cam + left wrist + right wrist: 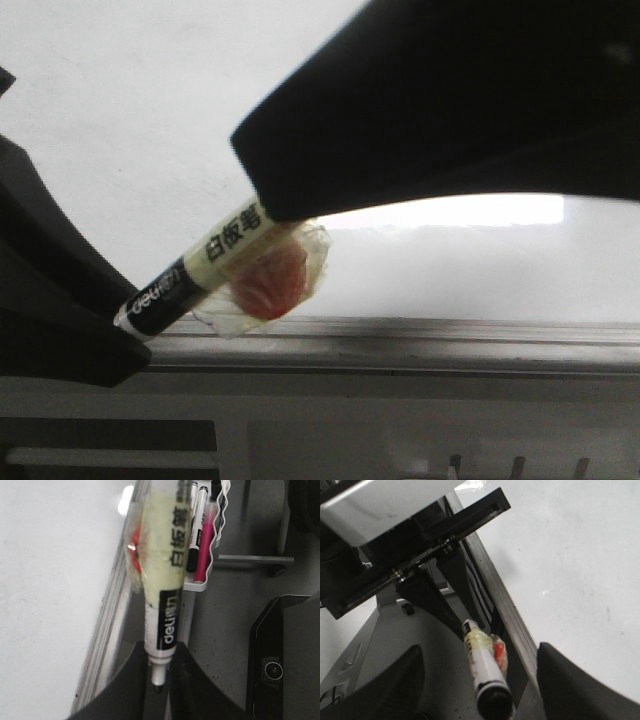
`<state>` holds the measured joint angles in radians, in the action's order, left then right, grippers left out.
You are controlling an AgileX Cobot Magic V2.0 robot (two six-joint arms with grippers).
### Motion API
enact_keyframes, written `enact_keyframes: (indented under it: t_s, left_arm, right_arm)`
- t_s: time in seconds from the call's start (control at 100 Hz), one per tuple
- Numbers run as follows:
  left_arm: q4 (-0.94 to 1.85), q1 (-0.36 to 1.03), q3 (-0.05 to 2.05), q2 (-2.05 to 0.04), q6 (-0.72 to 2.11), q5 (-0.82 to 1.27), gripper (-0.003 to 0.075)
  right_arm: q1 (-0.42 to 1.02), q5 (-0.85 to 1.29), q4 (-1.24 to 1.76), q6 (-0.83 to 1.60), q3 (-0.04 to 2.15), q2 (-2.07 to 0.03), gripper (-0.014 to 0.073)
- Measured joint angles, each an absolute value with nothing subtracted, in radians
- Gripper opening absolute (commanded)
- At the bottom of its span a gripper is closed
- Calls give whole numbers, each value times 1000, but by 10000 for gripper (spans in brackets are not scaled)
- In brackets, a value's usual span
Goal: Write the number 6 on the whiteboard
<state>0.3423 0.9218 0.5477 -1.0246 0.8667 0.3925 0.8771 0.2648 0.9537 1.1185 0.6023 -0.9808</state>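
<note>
The marker (162, 580) is a light, stiff plastic barrel, smooth and likely slippery where bare; a yellowish label and a crumpled wad of clear tape over something red (268, 283) pad its middle, and that padded stretch looks like the surest place to take hold; the nib (158, 679) is the 1 delicate part and should not be squeezed or jabbed. The left gripper (157, 682) is clamped on the marker's black nib end, its 2 fingers (122, 690) close against the barrel; the right gripper (480, 655) stands wide apart, its 2 fingers (412, 675) flanking the marker's butt end without touching it. The marker hangs just beside the rail (400, 340), on the side away from the whiteboard (100, 100), and slants up across the rail in the front view. The whiteboard beyond the rail is glossy, hard and flat, with a strong band of glare near the rail and a few faint specks; no 6 shows on any part of it in view, so the writing seems not yet begun. On the near side of the rail a white tray (220, 510) holds spare pens, 1 of them pink (205, 545); below it lies a grey floor.
</note>
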Motion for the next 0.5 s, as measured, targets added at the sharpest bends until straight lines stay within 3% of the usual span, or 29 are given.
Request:
enact_keyframes:
  t_s: [0.32, 0.5]
  left_arm:
    - [347, 922, 548, -1025, 867, 391, -18]
    - [365, 922, 548, -1025, 867, 391, -18]
  right_arm:
    - [877, 333, 965, 1119, 656, -1116, 399]
    - [877, 333, 981, 1119, 668, -1123, 164]
